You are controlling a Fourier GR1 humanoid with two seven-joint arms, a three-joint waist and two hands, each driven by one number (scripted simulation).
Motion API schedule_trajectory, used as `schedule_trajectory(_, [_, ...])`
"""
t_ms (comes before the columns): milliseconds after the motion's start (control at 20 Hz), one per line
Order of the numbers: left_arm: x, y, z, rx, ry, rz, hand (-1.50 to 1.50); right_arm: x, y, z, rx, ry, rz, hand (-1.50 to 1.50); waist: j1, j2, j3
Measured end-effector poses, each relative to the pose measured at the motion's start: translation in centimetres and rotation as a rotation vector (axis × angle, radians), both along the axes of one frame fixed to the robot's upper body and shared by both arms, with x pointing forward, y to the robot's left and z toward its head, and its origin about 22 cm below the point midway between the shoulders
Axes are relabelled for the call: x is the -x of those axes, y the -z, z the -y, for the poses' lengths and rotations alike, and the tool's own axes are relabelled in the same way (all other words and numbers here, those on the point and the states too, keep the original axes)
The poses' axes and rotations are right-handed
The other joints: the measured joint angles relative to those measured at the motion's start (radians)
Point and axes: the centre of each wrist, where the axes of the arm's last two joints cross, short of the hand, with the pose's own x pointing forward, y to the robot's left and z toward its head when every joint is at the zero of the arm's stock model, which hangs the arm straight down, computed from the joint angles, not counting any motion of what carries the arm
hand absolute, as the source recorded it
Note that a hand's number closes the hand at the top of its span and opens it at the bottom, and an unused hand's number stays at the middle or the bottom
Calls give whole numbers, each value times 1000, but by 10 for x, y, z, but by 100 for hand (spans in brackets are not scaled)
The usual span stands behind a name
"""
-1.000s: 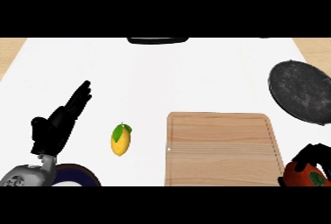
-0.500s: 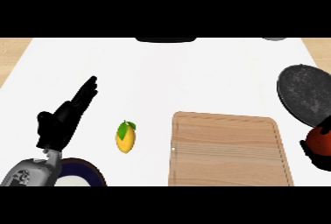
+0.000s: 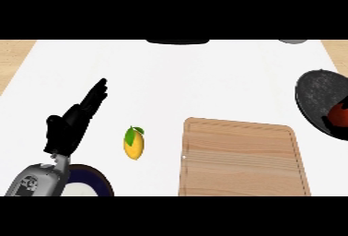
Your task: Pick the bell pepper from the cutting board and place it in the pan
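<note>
Bell pepper at the pan, right edge of view.

The pepper shows as a small red patch over the dark, speckled pan's right side; it is cut off by the frame edge, so its shape and contact with the pan cannot be confirmed. The right hand is partly visible. The cutting board lies bare on the white bench. The left hand rests at left, fingers straight, holding nothing, near a yellow fruit with a green leaf.
</note>
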Motion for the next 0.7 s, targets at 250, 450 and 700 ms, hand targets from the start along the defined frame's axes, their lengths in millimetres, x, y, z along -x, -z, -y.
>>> schedule_trajectory(250, [5,-1,-3,-1,3,0,0,-25,11,18,2,2,5,150,3,0,0])
schedule_trajectory(450, [-2,-1,-5,-4,5,-4,0,-40,10,28,0,13,10,150,6,3,0])
schedule_trajectory(700, [-1,1,4,-4,19,12,0,-40,15,40,0,95,-90,-150,21,11,0])
